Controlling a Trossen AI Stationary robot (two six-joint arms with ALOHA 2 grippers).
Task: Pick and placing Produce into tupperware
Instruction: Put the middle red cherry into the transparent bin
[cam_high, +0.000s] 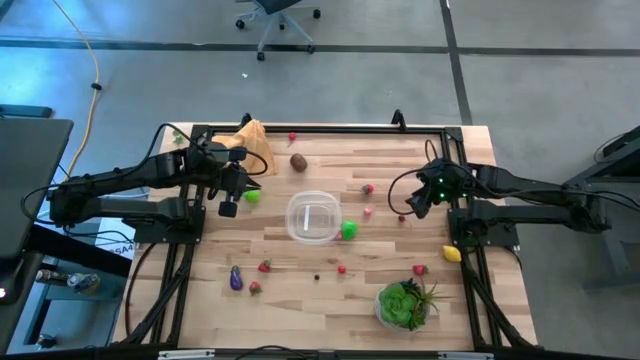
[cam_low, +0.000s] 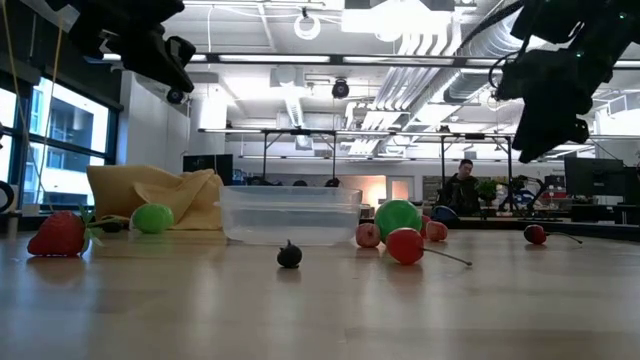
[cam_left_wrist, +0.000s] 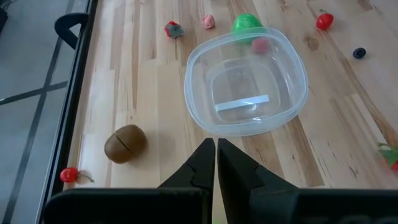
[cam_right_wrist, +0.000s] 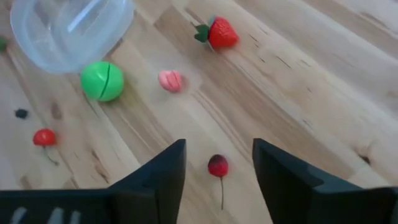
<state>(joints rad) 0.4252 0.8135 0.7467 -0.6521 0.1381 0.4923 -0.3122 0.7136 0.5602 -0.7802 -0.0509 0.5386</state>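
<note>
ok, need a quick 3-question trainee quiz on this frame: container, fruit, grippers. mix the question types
1. True or false: the clear container already holds a piece of fruit.
2. Which piece lies between the right gripper fingers on the table? A) yellow lemon B) small red cherry C) purple eggplant
3. Fill in: the left gripper is ____, pointing toward the container, with the brown kiwi off to one side.

Key:
1. False: it is empty; the green lime sits beside it on the table.
2. B: the cherry lies on the wood between the open fingers, not gripped.
3. shut
</note>
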